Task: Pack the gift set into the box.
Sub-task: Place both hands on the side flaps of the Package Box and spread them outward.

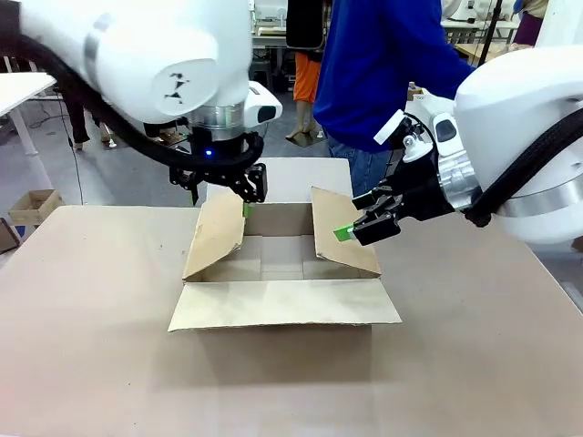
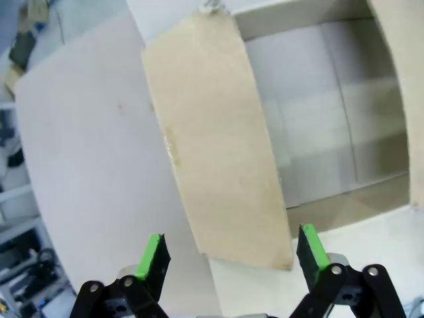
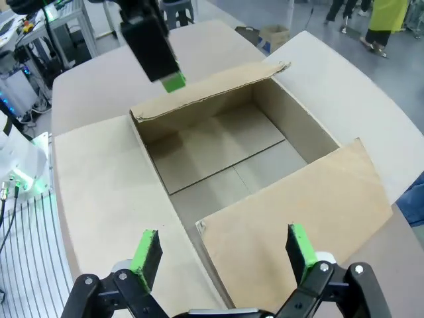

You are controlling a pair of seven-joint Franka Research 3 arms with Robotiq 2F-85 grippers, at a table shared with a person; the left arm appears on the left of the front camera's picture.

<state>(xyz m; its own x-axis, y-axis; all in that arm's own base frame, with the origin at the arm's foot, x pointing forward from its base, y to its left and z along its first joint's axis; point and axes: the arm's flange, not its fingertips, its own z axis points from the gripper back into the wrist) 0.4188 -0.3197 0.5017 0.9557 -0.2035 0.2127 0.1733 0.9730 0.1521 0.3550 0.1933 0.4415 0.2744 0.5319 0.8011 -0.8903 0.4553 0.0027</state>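
Note:
The brown cardboard box (image 1: 282,305) stands open in the middle of the table, its four flaps spread and its bare bottom (image 3: 218,149) showing. My left gripper (image 1: 228,196) hangs open over the top edge of the left flap (image 2: 218,152), whose end lies between the green pads (image 2: 154,255). By the right flap (image 3: 298,205) my right gripper (image 1: 355,223) is open too, fingers spread above it and holding nothing. The left arm's finger (image 3: 152,46) shows in the right wrist view, at the far flap. The gift set is out of view.
A person in a blue top (image 1: 383,64) stands at the far side behind the box. A small cardboard box (image 1: 32,205) sits on the floor beyond the table's left corner. The brown tabletop (image 1: 91,346) spreads wide in front of and beside the carton.

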